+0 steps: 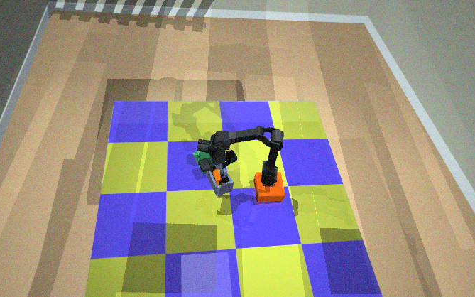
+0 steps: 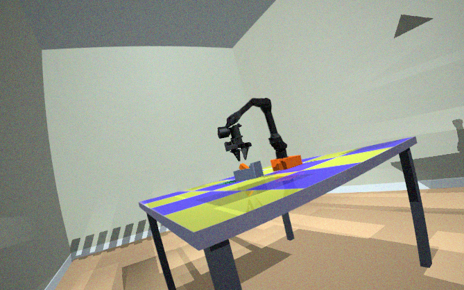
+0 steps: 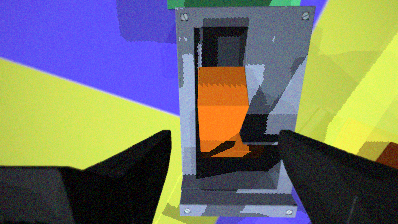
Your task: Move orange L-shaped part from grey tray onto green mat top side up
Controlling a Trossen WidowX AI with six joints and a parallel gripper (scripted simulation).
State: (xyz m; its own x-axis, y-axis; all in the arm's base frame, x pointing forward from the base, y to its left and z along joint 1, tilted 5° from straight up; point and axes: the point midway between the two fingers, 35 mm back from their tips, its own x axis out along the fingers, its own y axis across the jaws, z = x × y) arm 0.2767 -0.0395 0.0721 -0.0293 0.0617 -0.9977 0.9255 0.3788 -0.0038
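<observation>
One step looks done: the orange part (image 3: pixel 222 107) is tipped in the pocket of the grey tray (image 3: pixel 295 65), one end raised clear of the rim, as the exterior view shows it poking above the tray's top edge. Pinch, lift, carry and release all remain, by my reckoning.

Gripper (image 3: pixel 225 150) hangs above the tray, apart from it, jaws spread moderately wide with nothing between them. In the wrist view the two dark fingers sit at 7 and 5 o'clock of the part, straddling the tray's near end.

Part lies lengthwise along the pocket, its bright face running toward 12 o'clock; dark empty pocket shows beyond it and at its near end. Which end is the raised one, cannot tell for certain from the wrist view.

Green mat (image 3: pixel 220 3) touches or sits just beside the tray's far edge at 12 o'clock; only a strip shows. In the top view it peeks out at 10 o'clock of the tray, mostly hidden under the wrist.

Arm base (image 1: pixel 279 193), orange, stands at 3 o'clock of the tray.
</observation>
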